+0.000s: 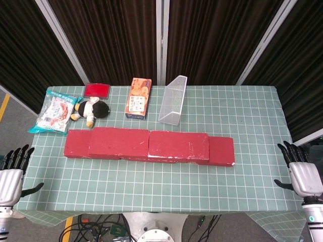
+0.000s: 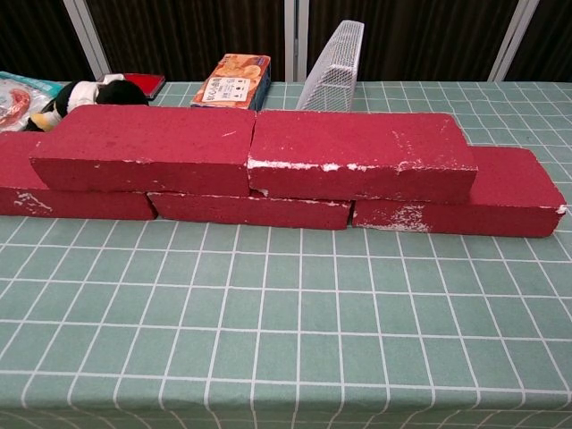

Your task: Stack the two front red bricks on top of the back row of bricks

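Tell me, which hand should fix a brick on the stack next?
Neither needs to, probably: both top bricks already sit on the back row. The left hand and right hand hang open, off the table's sides.

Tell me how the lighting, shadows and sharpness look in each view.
Head view: even overhead light, sharp throughout, only faint shadows beside the bricks; the curtains behind are dark. Chest view: the bricks are crisp with a thin shadow at their base, the wire basket and far items slightly softer; no glare.
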You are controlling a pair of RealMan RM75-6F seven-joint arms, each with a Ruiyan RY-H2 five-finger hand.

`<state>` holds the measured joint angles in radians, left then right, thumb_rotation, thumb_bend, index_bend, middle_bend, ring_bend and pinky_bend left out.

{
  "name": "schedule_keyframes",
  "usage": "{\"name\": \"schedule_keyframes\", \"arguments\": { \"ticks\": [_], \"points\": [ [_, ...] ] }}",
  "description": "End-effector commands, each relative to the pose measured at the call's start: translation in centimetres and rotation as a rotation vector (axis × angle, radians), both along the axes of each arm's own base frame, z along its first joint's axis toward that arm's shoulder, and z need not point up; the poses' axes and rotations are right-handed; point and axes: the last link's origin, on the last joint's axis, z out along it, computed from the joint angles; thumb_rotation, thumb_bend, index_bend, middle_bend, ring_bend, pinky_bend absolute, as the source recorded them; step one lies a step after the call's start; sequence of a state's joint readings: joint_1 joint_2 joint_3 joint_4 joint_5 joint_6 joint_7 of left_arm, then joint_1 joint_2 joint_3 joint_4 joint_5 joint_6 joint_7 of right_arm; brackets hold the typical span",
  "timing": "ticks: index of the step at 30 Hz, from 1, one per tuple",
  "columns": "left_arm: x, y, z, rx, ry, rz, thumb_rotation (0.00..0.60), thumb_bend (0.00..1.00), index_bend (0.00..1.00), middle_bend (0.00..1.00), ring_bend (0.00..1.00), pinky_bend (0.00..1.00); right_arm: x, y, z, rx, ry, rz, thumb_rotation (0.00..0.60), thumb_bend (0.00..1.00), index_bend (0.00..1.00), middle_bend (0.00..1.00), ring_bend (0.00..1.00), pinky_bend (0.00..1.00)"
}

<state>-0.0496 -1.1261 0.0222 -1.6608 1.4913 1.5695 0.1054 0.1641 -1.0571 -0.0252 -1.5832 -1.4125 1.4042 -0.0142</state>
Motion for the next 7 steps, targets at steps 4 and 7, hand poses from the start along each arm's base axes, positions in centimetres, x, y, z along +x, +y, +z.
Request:
{"name": "schedule_keyframes", "arguments": {
  "ticks": [4,7],
  "points": [
    [-0.66,-0.91,0.00,0.025,0.019,0.019,0.600,0.00,0.00,0.00,0.00,0.00,-1.23,2.47,-1.53,-0.032,-0.005,0.029,0.600,0.00,0.00,0.00,0.00,0.00],
    [-0.80,-1.19,-0.09,0.023,0.004,0.026,0.600,0.00,0.00,0.00,0.00,0.00,-0.93,2.58,-1.86,-0.033,-0.011,0.051,0.600,0.00,0.00,0.00,0.00,0.00]
  ]
}}
